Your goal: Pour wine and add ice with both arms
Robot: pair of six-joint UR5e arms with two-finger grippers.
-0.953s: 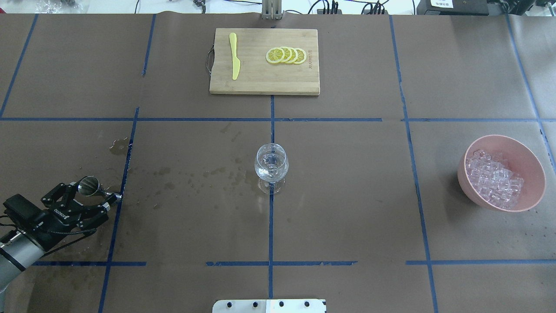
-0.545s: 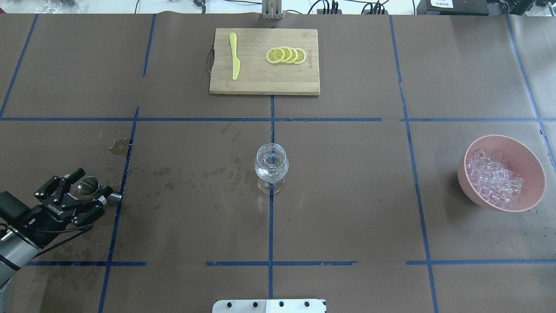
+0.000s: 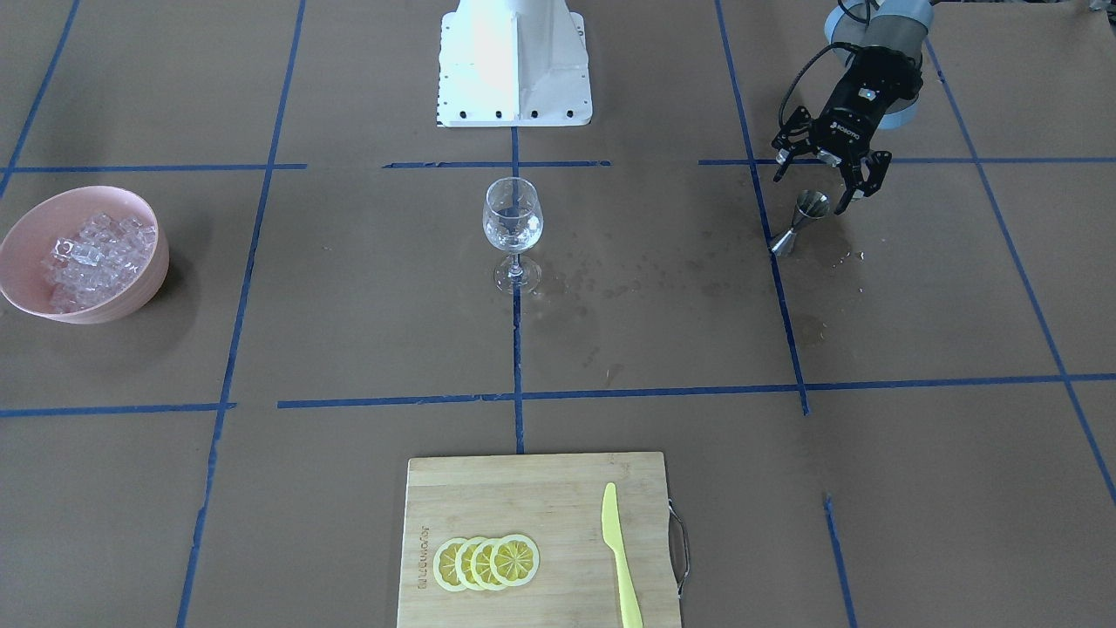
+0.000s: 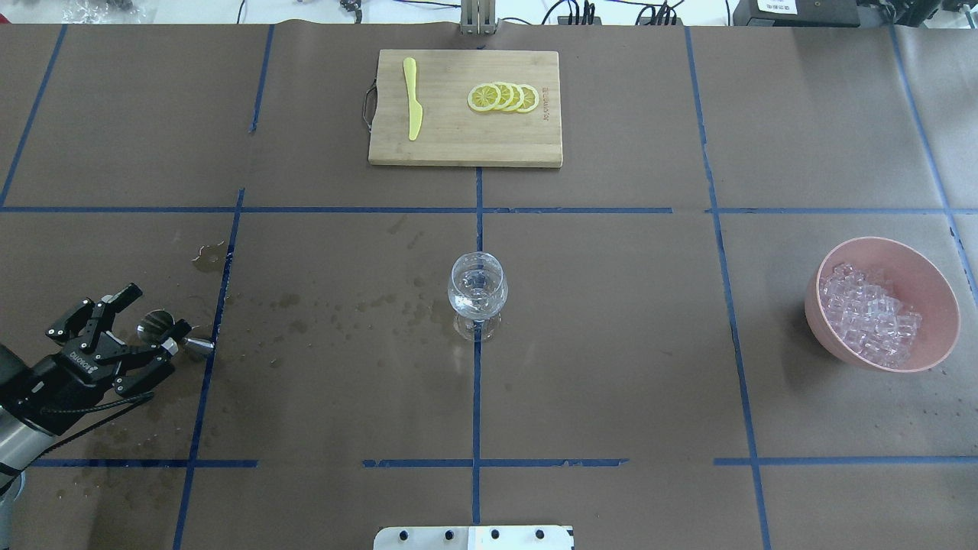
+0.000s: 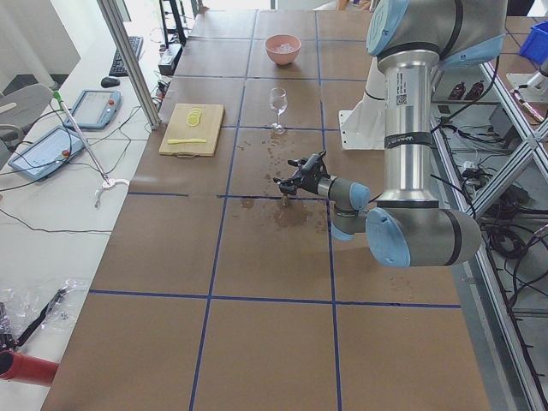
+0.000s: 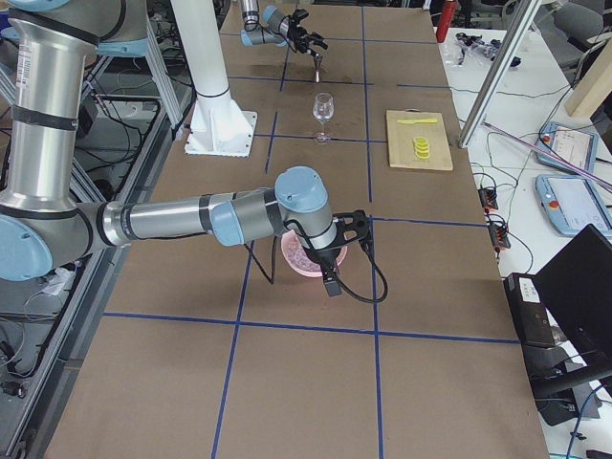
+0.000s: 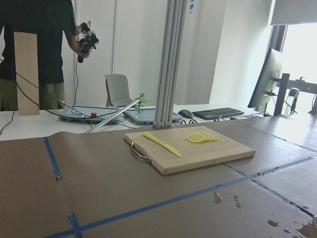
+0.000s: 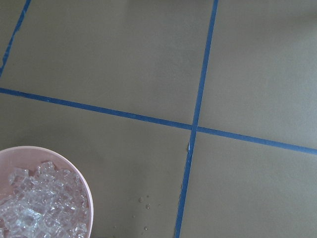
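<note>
Your left claw [image 4: 159, 312] is spread wide and grips nothing. A steel jigger [image 3: 798, 225] stands upright on the table [image 4: 611, 344] just past its fingertips. The lower finger overlaps it from overhead, so you cannot tell whether they touch. A dark wet patch lies around the jigger's foot.

Your right claw [image 6: 356, 223] shows only in the side view, but it is spread wide. It hangs off to the right of the pink bowl [image 4: 940, 290], and the ice [image 4: 867, 321] is heaped in that bowl.

The wine [image 4: 475, 299] sits almost colourless in the glass [image 3: 513, 218], well off from the left claw toward the table's middle. Splash marks [image 4: 344, 309] dot the brown paper between them. Blue tape lines cross the paper.

Far ahead of the left claw lies a wooden board [image 4: 458, 145] with lemon slices [image 4: 504, 97] and a yellow knife [image 4: 412, 99]. Beyond the board, a person [image 7: 44, 49] stands holding a controller, with a keyboard [image 7: 218, 113] and monitor [image 7: 267, 84] nearby.
</note>
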